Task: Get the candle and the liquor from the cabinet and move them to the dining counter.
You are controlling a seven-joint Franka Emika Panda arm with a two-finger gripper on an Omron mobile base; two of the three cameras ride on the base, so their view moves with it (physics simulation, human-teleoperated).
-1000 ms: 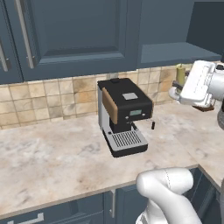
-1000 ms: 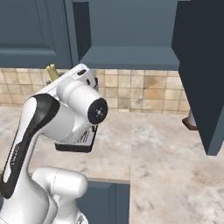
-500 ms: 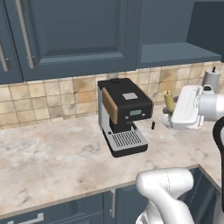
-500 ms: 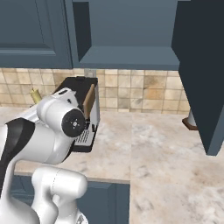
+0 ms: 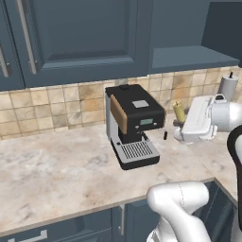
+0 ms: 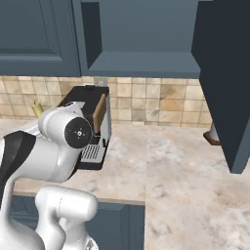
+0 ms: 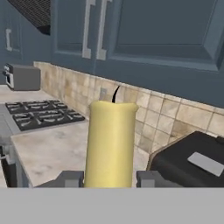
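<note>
hand view: gripper [image 7: 109, 178] clamps candle [image 7: 110, 144]

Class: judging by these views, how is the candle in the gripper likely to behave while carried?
The candle looks rigid, probably light. Its smooth round stick, pinched between the fingers, might slip or swivel. It is slim and tall, so likely tippy when set down.

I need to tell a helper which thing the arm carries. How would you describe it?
Find the black coffee machine on the marble counter. Just right of it, the gripper holds a candle: a yellow stick with a dark wick, unlike the white paper-towel roll behind.
</note>
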